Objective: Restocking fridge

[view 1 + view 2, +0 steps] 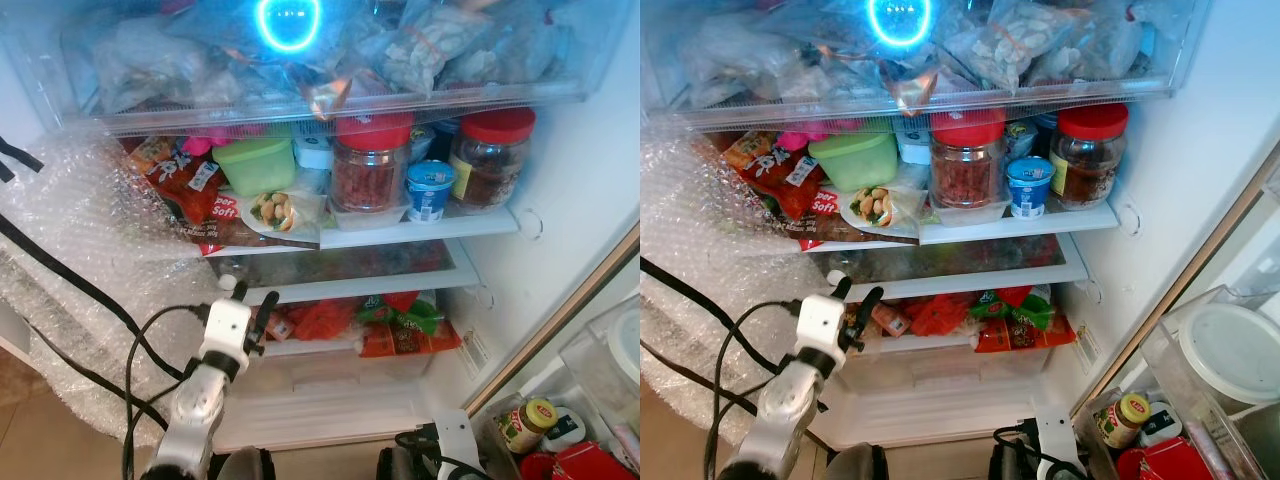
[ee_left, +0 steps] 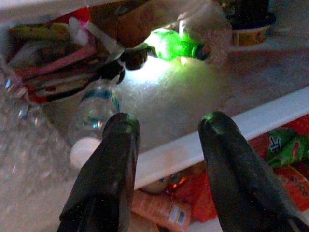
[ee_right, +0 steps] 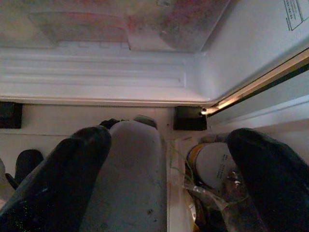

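The fridge stands open before me. My left gripper [image 1: 248,300] is raised in front of the edge of the glass middle shelf [image 1: 400,285], open with nothing between its fingers [image 2: 106,164]. Just beyond it a clear water bottle [image 2: 94,116] with a white cap lies on its side at the shelf's left end. Deeper on that shelf lies a green bottle. My right gripper [image 3: 169,159] is open, low by the fridge's bottom sill, holding nothing. On the shelf above are two red-lidded jars [image 1: 370,165], a yoghurt cup [image 1: 430,190] and a green tub [image 1: 258,162].
Bubble wrap [image 1: 90,260] hangs at the left, crossed by black cables. Red and green snack packets [image 1: 400,320] fill the drawer under the glass shelf. The door rack at the right holds a yellow-lidded jar [image 1: 528,420] and a white-lidded tub [image 1: 1230,350].
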Robot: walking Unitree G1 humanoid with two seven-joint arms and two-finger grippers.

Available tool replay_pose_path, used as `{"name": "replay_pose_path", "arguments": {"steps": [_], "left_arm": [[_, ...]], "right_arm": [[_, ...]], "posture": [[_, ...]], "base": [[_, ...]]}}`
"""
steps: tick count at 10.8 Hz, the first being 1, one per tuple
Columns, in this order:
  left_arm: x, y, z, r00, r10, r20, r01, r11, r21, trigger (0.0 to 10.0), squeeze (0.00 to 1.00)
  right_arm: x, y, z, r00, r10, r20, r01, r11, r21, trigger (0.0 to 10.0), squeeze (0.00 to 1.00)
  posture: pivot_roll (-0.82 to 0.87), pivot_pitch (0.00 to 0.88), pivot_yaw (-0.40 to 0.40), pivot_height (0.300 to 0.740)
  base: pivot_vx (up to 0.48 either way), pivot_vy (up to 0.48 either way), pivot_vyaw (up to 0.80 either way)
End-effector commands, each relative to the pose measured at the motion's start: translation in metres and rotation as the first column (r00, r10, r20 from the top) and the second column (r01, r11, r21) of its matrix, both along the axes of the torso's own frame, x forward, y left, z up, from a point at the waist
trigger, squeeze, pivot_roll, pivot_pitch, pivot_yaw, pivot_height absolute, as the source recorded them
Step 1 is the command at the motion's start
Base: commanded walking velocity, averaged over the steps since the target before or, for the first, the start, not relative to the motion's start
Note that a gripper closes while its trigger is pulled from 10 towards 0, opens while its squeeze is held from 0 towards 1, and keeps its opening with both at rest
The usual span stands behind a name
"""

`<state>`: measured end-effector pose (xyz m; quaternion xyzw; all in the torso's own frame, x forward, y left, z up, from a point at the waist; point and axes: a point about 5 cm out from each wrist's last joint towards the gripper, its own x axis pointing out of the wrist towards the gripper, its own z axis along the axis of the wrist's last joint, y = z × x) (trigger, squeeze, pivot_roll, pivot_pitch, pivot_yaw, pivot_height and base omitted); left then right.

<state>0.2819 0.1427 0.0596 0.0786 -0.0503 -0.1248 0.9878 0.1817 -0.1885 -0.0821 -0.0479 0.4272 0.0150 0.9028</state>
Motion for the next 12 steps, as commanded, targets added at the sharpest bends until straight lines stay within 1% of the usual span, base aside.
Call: {"name": "replay_pose_path", "arguments": {"steps": [1,3,5,12], "left_arm": [[-0.0014,-0.0012,0.0003,1.000,-0.008,-0.006,0.008,1.000,0.012,10.0,0.00],[-0.0043,-0.0002,0.0021,1.000,0.009,-0.018,-0.009,1.000,0.008,10.0,0.00],[-0.0022,0.0016,0.0053,1.000,0.017,-0.020,-0.016,1.000,0.021,10.0,0.00],[-0.0050,0.0010,0.0068,0.999,0.029,-0.034,-0.028,0.999,0.025,10.0,0.00]], "right_arm": [[-0.0097,0.0016,-0.0052,0.999,-0.002,-0.041,0.002,1.000,0.004,10.0,0.00],[-0.0118,0.0012,-0.0061,0.999,0.000,-0.049,0.000,1.000,0.003,10.0,0.00],[-0.0125,-0.0003,-0.0063,0.999,-0.004,-0.053,0.004,1.000,0.000,10.0,0.00],[-0.0126,-0.0008,-0.0064,0.998,0.004,-0.057,-0.004,1.000,0.000,10.0,0.00]], "posture": [[-0.02,0.009,0.021,0.641],[-0.02,0.016,0.019,0.641],[-0.02,0.020,0.020,0.641],[-0.02,0.026,0.018,0.641]], "base": [[0.000,0.000,0.00],[0.000,0.000,0.00],[-0.257,0.000,0.00],[-0.277,0.000,0.00]]}}
